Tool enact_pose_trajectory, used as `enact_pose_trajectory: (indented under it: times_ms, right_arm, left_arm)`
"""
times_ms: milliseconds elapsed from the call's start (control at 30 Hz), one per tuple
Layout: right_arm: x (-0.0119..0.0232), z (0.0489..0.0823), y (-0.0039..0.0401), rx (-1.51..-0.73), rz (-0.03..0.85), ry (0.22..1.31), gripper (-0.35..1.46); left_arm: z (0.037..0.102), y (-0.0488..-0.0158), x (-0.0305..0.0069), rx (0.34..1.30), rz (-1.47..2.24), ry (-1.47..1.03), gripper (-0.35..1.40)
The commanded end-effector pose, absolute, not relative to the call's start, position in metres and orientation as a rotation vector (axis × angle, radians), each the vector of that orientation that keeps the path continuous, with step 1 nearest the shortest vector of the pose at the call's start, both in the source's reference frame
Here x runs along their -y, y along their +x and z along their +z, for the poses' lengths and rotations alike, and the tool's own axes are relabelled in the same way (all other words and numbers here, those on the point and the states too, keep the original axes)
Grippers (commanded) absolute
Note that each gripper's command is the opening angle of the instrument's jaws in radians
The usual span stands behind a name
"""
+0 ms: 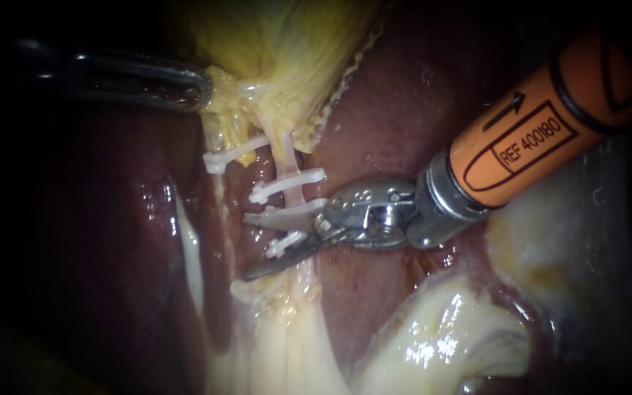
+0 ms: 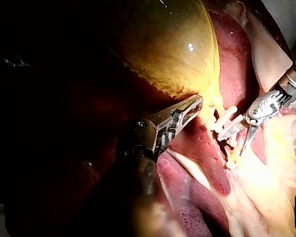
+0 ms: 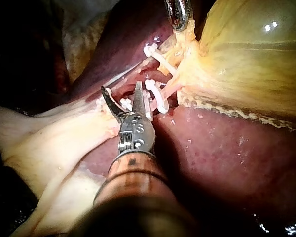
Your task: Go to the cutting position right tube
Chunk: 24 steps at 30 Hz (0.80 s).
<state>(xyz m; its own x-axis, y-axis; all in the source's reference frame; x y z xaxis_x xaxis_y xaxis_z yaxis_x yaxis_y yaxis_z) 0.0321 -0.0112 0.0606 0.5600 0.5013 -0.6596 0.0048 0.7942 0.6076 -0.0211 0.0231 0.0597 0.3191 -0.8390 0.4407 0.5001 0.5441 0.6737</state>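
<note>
The right tube is running down from the gallbladder neck over the liver, just beside the left tube. It's wearing three white clips: an upper clip and two lower ones.

My right instrument is sitting right on it, blades standing apart and gripping nothing. The upper blade is lying across the tube between the upper clip and the lowest one, but the lower blade is sitting past the lowest clip, so that clip is looking like it's inside the opening. That's what's worrying me. Closing from here, I reckon the blades are going to bite on plastic, or knock the clip loose, instead of cutting clean tube between the clips.

The blade tips are also poking out close to the left tube's line, so pushing any deeper is risking a nick there.

My left instrument is clamped on the gallbladder neck at the liver's upper edge, which seems to be holding everything taut. If that grip is slipping, the tube is going slack and the line-up is gone.
</note>
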Motion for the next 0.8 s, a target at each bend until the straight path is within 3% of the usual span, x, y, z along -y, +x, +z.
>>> enact_pose_trajectory:
  times_ms: [33,300,467,800]
  right_arm:
    - [0.0112,0.0605,0.0321,-0.942,0.312,0.606,1.43]
    - [0.0113,0.0581,0.031,-0.925,0.361,0.721,1.4]
    - [0.0108,0.0566,0.0292,-0.915,0.34,0.822,1.28]
    - [0.008,0.0557,0.0253,-0.87,0.394,0.851,1.11]
  left_arm:
    - [0.0598,-0.0211,-0.023,0.857,-0.922,0.46,-0.35]
    - [0.0598,-0.0211,-0.023,0.857,-0.922,0.46,-0.35]
    - [0.0598,-0.0211,-0.023,0.857,-0.921,0.46,-0.35]
    - [0.0598,-0.021,-0.023,0.857,-0.921,0.46,-0.35]
